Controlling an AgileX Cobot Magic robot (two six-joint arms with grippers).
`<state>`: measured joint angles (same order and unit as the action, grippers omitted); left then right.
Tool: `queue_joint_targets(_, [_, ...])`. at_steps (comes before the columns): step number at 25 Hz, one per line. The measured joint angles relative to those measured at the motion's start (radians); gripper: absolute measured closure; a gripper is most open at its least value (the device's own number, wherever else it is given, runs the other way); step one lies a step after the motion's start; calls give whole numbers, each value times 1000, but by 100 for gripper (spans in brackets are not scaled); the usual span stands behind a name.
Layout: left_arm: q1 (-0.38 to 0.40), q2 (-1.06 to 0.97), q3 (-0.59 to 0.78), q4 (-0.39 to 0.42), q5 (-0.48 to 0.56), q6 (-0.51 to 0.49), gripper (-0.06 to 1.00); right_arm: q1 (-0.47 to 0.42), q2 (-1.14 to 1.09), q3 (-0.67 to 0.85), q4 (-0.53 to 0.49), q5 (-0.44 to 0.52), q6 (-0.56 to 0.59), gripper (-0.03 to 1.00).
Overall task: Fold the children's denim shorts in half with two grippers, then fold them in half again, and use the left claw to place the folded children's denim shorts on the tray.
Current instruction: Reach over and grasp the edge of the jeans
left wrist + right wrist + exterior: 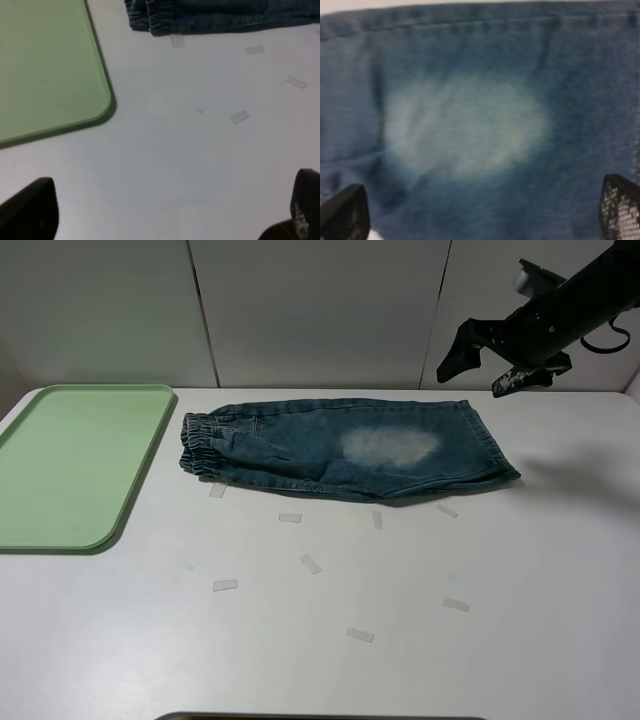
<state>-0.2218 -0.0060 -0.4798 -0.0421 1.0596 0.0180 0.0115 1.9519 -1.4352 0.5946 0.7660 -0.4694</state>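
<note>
- The tray (130, 502) lies flat at the far left of the surface (500, 570), with nothing on it.
- The left gripper (167, 215) is out of the high view. Its own camera shows two black fingertips spread wide with only bare surface between them, so it holds nothing. It hangs raised near the tray's rounded near corner. The elastic waistband end of the shorts lies ahead of it, well apart.
- The children's denim shorts (340, 450) lie in the middle of the surface, beside the tray but not touching it. Their long axis runs left to right, waistband toward the tray and leg hem toward the right. They look already folded once lengthwise, with a pale faded patch facing up.
- Small tape strips (311, 563) are scattered on the surface in front of the shorts.
- The right gripper (487, 368) hangs raised beyond the hem end, its fingers wide and empty. Its camera looks straight down on the faded patch.
- Judgement: the second fold runs along that long axis. The right arm is nearer the hem, the left nearer the waistband, and both must descend first.
</note>
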Motion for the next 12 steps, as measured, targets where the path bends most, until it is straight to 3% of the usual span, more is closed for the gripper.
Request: queue_joint_targets(12, [0, 0, 0, 0, 0, 0, 3, -44, 226, -122, -180, -45, 3, 27])
